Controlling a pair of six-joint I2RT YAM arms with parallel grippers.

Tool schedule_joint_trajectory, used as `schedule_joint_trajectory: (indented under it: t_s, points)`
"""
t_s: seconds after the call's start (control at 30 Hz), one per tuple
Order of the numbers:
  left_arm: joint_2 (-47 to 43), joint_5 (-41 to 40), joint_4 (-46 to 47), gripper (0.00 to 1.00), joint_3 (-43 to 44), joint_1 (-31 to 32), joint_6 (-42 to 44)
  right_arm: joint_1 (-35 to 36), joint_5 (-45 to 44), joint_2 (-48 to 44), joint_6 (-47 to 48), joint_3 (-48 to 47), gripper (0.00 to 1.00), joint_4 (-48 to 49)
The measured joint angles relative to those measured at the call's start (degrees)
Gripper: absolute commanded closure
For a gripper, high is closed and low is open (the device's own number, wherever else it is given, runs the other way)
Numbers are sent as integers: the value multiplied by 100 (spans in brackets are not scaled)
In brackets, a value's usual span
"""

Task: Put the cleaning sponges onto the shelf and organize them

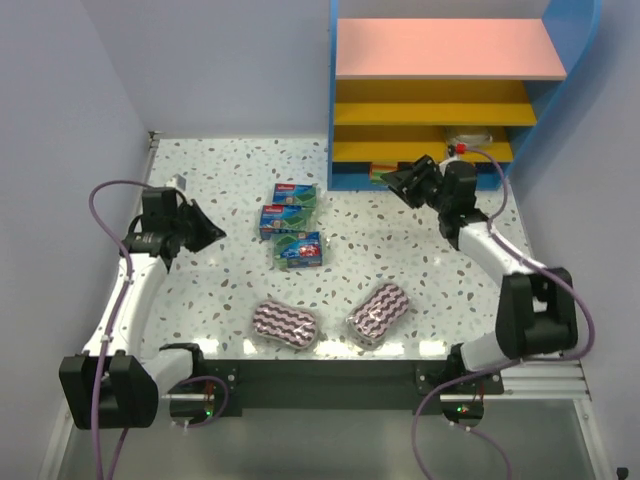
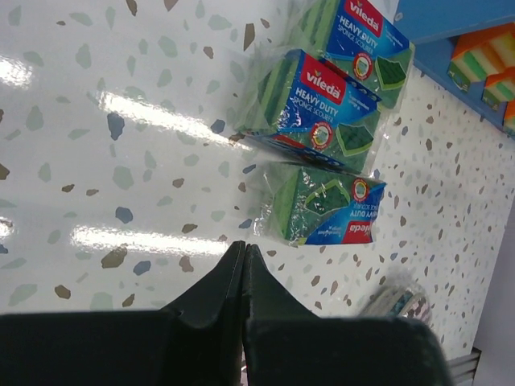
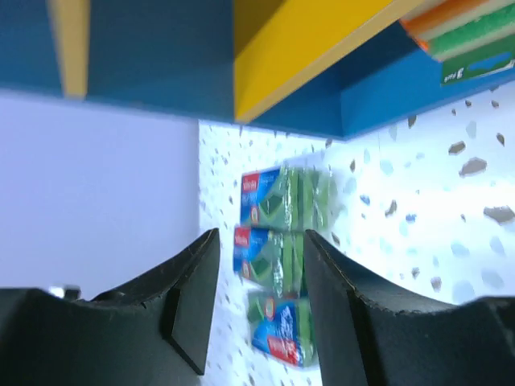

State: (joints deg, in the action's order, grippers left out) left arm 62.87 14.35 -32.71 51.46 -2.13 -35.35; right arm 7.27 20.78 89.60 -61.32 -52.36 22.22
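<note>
Jaws on the right gripper (image 3: 259,237) stand parted with nothing between them. It hangs at the mouth of the shelf's (image 1: 450,48) lowest bay. Jaws on the left gripper (image 2: 243,245) are pressed together, empty, hovering over bare bench (image 1: 400,260) just left of the green packs.

Stock on the shelf: orange-yellow-green sponge blocks (image 3: 467,32) in the bottom bay, on the left side; a silvery pack (image 1: 470,138) on the yellow board above, to the right. Pink top board is bare.

Stock on the bench: three green-and-blue packs (image 1: 295,197) in a rough column mid-bench, overlapping or touching one another; two purple wavy-striped packs (image 1: 285,325) nearer the arm bases, side by side but apart.

Step in hand, as I judge it: the gap between loads. The right arm is at the shelf with nothing to place, and five packs wait on the bench, so the job is about half done.

Next move calls for the right arm to back clear of the bay without catching the yellow board above it, then swing to a pack. The nearer purple one (image 1: 378,313) looks the easiest reach. The green packs crowd each other, so taking one risks dragging its neighbour; an outer one is safer.
</note>
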Motion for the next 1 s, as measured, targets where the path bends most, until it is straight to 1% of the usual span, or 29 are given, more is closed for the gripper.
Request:
schedule_joint_trajectory:
  t_s: [0.03, 0.07, 0.1, 0.17, 0.2, 0.23, 0.27, 0.33, 0.37, 0.43, 0.47, 0.57, 0.6, 0.63, 0.67, 0.7, 0.73, 0.77, 0.87, 1.0]
  points:
    - [0, 59, 15, 100, -24, 0, 0, 42, 26, -490, 479, -11, 49, -688]
    - [0, 129, 35, 99, -59, 0, 0, 103, 37, -693, 682, -13, 49, -979]
    - [0, 225, 50, 99, -103, 0, 0, 214, -7, -999, 1049, -33, 48, -1488]
    - [0, 413, 74, 98, -208, 0, 2, 654, -221, -1484, 1685, -131, 47, -2610]
    - [0, 514, 83, 97, -264, 0, 4, 894, -339, -1633, 1884, -164, 46, -3003]
    - [-2, 599, 83, 97, -319, 0, 13, 1207, -496, -1818, 2061, -175, 43, -3442]
    - [-17, 691, 101, 97, -389, 0, 37, 1486, -625, -2013, 2159, -153, 34, -3880]
    - [-74, 835, 111, 96, -542, 7, 59, 1875, -879, -2514, 2238, 26, 11, -4592]
    - [-107, 903, 131, 95, -640, 31, 66, 1945, -1062, -2826, 2229, 153, 7, -4966]
    - [-140, 1058, 144, 93, -804, 92, 68, 1985, -1394, -3418, 2223, 326, 2, -5700]
    - [-140, 1143, 162, 91, -872, 120, 66, 1991, -1534, -3644, 2192, 354, 2, -6057]
    - [-140, 1344, 190, 90, -979, 195, 66, 2009, -1759, -4072, 2131, 365, 2, -6843]
    - [-140, 1408, 216, 90, -986, 232, 66, 2013, -1832, -4148, 2103, 365, 5, -7104]
    - [-140, 1471, 243, 91, -988, 278, 66, 2026, -1853, -4188, 2083, 365, 19, -7346]
    - [-140, 1539, 289, 91, -988, 326, 66, 2046, -1882, -4203, 2068, 363, 28, -7580]
    - [-138, 1598, 348, 92, -988, 369, 63, 2057, -1895, -4197, 2050, 363, 45, -7807]
    - [-129, 1650, 402, 92, -988, 417, 63, 2068, -1923, -4155, 2044, 363, 91, -8004]
    - [-111, 1692, 450, 93, -986, 463, 61, 2083, -1939, -4094, 2061, 363, 100, -8177]
    - [-4, 1768, 527, 94, -953, 586, 57, 2138, -1950, -3797, 2011, 402, 100, -8470]
    - [140, 1808, 525, 94, -782, 640, 61, 2492, -1961, -3438, 1998, 577, 100, -8633]
